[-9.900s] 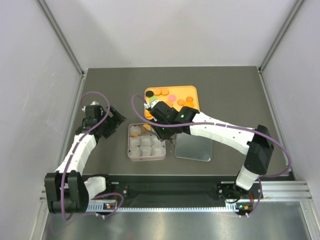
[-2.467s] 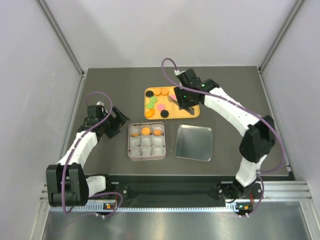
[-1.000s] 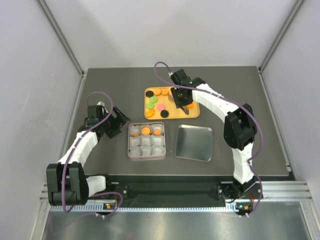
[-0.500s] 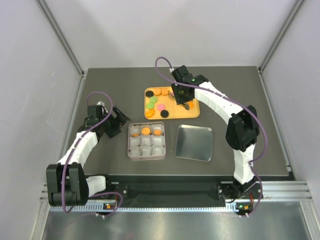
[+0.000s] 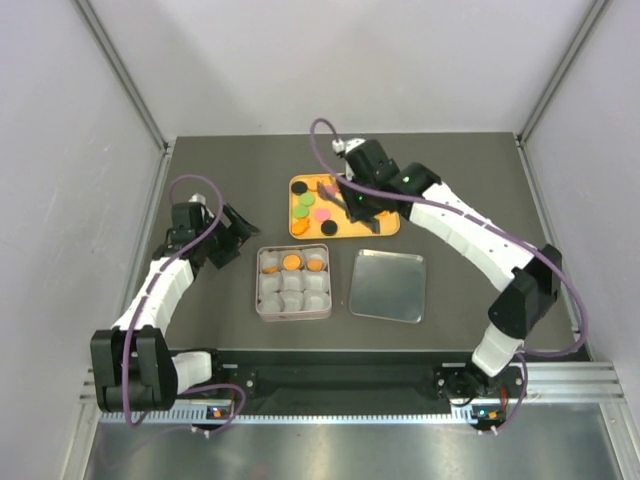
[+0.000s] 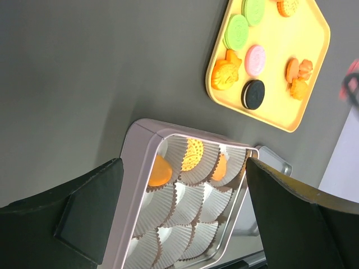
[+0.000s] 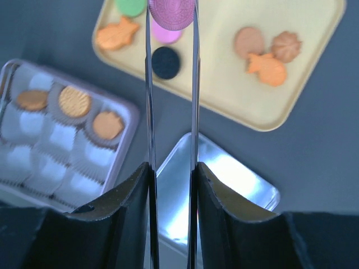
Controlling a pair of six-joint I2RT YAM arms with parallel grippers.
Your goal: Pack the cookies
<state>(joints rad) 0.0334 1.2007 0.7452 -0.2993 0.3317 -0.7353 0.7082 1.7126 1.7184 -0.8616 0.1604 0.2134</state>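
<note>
- Jaws of my left gripper [image 5: 230, 240] are standing wide apart and gripping nothing. It is hovering over the dark table [image 5: 200, 160], just left of the tin [image 5: 262, 300].
- Next along, the square tin is sitting on the table with white paper cups [image 6: 185, 202] lining it in rows. Three orange cookies [image 7: 74, 101] are lying in the cups of its far row, and the remaining cups are showing only paper.
- Beyond the tin, the yellow tray [image 7: 224, 73] is carrying the loose cookies. Green ones [image 6: 237, 32], an orange fish-shaped one [image 6: 226, 74] and a black one [image 7: 166, 62] are lying in its left half, while brownish and orange ones [image 7: 267, 69] are lying toward its right end.
- My right gripper [image 7: 171, 19] is hanging over the left half of that tray. Its thin fingers [image 7: 147, 84] are pinching a pink cookie [image 7: 171, 10] by its edges, holding it clear above the tray, right over another pink one [image 7: 166, 35] lying there.
- Farthest right, the shiny lid [image 5: 388, 286] is lying flat on the table, just beside the tin.
</note>
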